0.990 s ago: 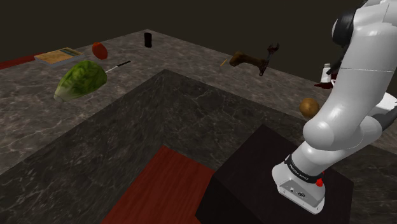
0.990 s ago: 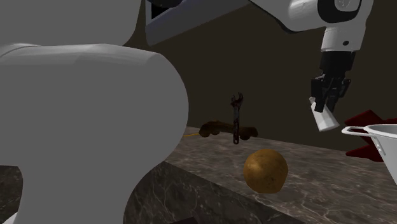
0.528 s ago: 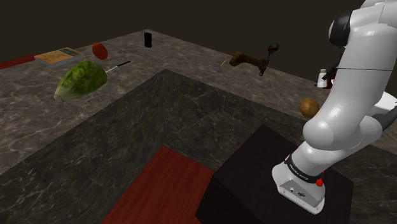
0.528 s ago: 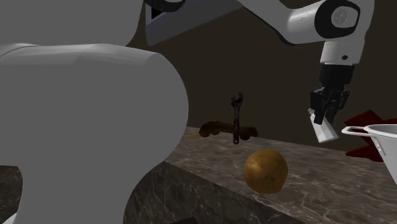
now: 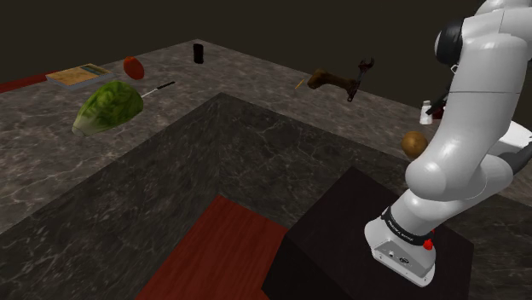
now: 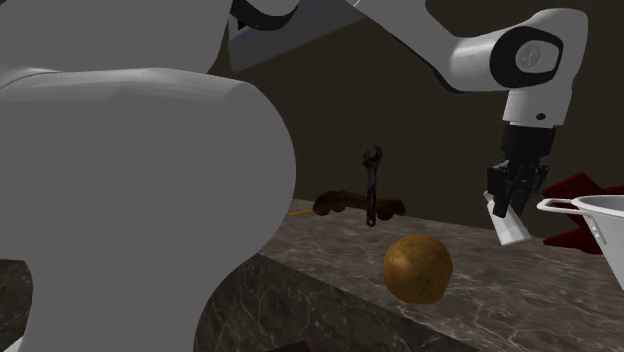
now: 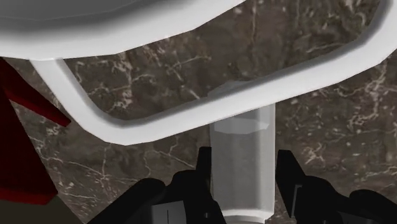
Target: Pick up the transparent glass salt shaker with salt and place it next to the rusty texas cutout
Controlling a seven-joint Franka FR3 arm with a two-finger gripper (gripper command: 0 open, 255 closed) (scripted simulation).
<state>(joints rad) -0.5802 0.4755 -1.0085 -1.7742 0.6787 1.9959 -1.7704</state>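
Item, held: salt shaker (image 7: 245, 159), clear and pale, clamped by its sides between the jaws and hanging tilted above the bench (image 6: 480, 290). We judge it light, stiff, slick-walled and breakable, so a firm side grip and a soft set-down suit it.

Item, just beyond: white pot (image 6: 600, 225). Its loop handle sits close past the shaker's end, an edge to steer clear of.

Item, behind the pot: dark red cutout (image 6: 572, 186), standing up on the bench.

Item, farther: brown ball (image 6: 417, 268), then wrench (image 6: 372, 185). We see open bench between ball and pot.
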